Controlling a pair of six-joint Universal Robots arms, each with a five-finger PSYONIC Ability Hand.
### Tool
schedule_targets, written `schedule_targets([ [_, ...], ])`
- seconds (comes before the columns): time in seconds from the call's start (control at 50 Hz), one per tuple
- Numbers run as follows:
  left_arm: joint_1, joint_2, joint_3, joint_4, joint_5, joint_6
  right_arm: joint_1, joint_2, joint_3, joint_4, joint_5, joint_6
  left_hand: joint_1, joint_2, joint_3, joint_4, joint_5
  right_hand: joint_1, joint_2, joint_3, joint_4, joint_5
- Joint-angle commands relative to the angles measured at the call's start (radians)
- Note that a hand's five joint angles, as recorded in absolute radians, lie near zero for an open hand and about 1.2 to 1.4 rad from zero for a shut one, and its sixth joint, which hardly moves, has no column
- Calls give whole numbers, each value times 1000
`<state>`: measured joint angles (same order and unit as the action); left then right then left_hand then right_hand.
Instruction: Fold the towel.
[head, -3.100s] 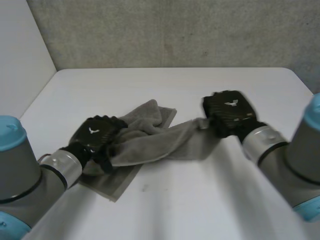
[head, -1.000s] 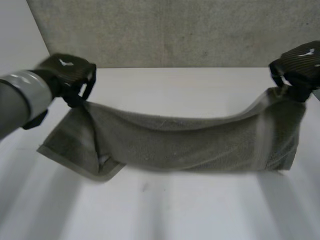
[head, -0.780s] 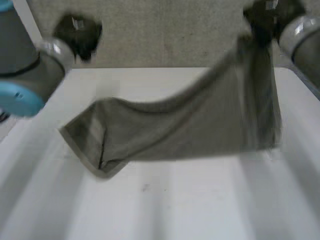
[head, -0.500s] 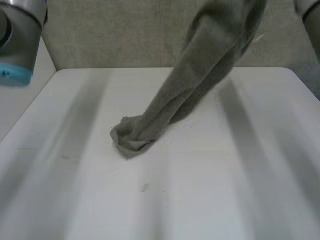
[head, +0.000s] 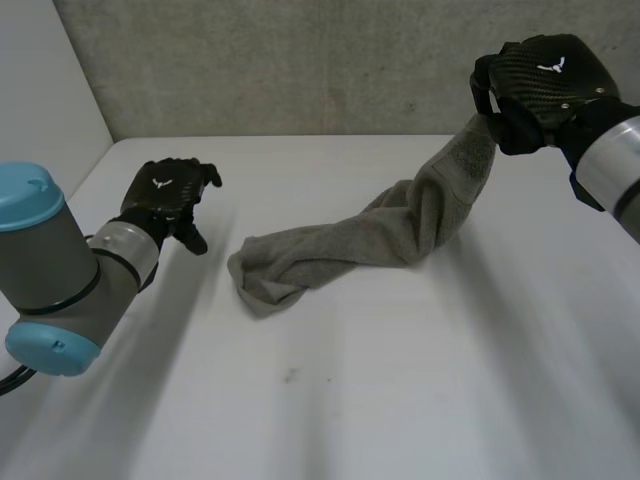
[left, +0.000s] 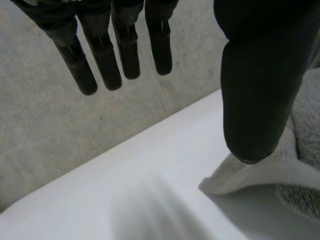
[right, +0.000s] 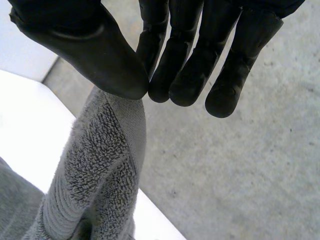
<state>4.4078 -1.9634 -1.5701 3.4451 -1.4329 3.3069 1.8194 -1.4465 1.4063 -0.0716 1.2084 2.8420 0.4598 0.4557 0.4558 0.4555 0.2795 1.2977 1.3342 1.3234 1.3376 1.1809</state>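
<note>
Pinched between thumb and fingers of the right robot hand (right: 190, 55), clearest from its wrist: one end, perhaps a corner, of the twisted grey terry towel (right: 100, 170). From the head, raised upper right, trailing to a heap mid-frame on the white desk (head: 400, 400). Left robot hand (head: 165, 195), mid-left, straight-fingered, empty, well apart.

The left hand (head: 165, 195) hangs low near the table's (head: 400, 400) left edge, fingers (left: 105, 55) straight. The right hand (head: 540, 85) is raised near the far right corner, pinching the towel (head: 340, 250) between thumb and fingers.
</note>
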Motion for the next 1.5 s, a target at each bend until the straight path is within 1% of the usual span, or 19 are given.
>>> schedule_targets([
  [0.02,-28,-37,56,3,0,0,-51,-147,135,13,-47,-3,-11,-7,-7,-7,-6,99,62,73,59,41],
  [0.14,-41,-106,99,-20,8,-3,-92,-206,218,1,-50,-4,-8,-4,-5,-4,-3,99,62,73,59,41],
  [0.34,-90,-198,130,-121,101,-32,-147,-215,338,-14,-49,-93,-6,-1,-2,-1,0,99,62,73,59,41],
  [0.44,-116,-221,136,-118,94,-29,-158,-207,382,-60,-49,-98,41,45,45,45,47,99,62,73,59,41],
  [0.46,-119,-238,146,-118,86,-26,-158,-201,395,-75,-49,-98,207,211,211,211,213,99,62,73,59,41],
  [0.48,-119,-238,147,-118,86,-26,-158,-201,395,-76,-49,-98,209,213,213,213,215,99,62,73,59,41],
  [0.52,-119,-268,173,-124,45,-21,-158,-190,416,-100,-49,-99,849,853,853,853,854,99,62,73,59,41],
  [0.6,-117,-266,171,-141,-24,0,-160,-167,424,-117,-50,-99,936,941,940,941,942,99,62,73,59,41],
  [0.66,-113,-221,128,-182,-79,55,-163,-155,422,-119,-50,-101,936,941,940,941,942,99,62,73,59,41],
  [0.72,-110,-118,18,-236,-81,105,-183,-153,421,-119,-53,-102,936,941,940,941,942,99,62,73,59,41],
  [0.92,-117,213,-339,-279,12,146,-198,-155,425,-100,-62,-102,936,941,940,941,942,99,62,73,59,41],
  [1.02,-111,308,-425,-302,48,149,-198,-156,425,-94,-75,-102,936,941,940,941,942,99,62,73,59,41],
  [1.16,-105,336,-413,-311,57,204,-189,-153,428,-85,-82,-105,936,941,940,941,942,99,62,73,59,41],
  [1.18,-105,334,-397,-308,57,218,-189,-153,428,-85,-82,-105,608,613,612,613,614,99,62,73,59,41],
  [1.2,-105,334,-396,-308,57,218,-189,-153,430,-85,-81,-105,605,609,609,609,611,99,62,73,59,41],
  [1.22,-113,333,-371,-307,57,230,-189,-153,430,-85,-81,-107,91,95,95,95,96,99,62,73,59,41],
  [1.24,-119,331,-338,-307,55,234,-189,-153,430,-85,-81,-107,-124,-120,-120,-119,-118,99,62,73,59,41],
  [1.42,-126,224,-146,-305,49,191,-193,-143,444,-94,-81,-134,-117,-113,-113,-113,-111,99,62,73,59,41],
  [1.5,-128,121,-38,-305,42,96,-193,-138,450,-96,-81,-147,-68,-63,-64,-63,-62,99,62,73,59,41],
])
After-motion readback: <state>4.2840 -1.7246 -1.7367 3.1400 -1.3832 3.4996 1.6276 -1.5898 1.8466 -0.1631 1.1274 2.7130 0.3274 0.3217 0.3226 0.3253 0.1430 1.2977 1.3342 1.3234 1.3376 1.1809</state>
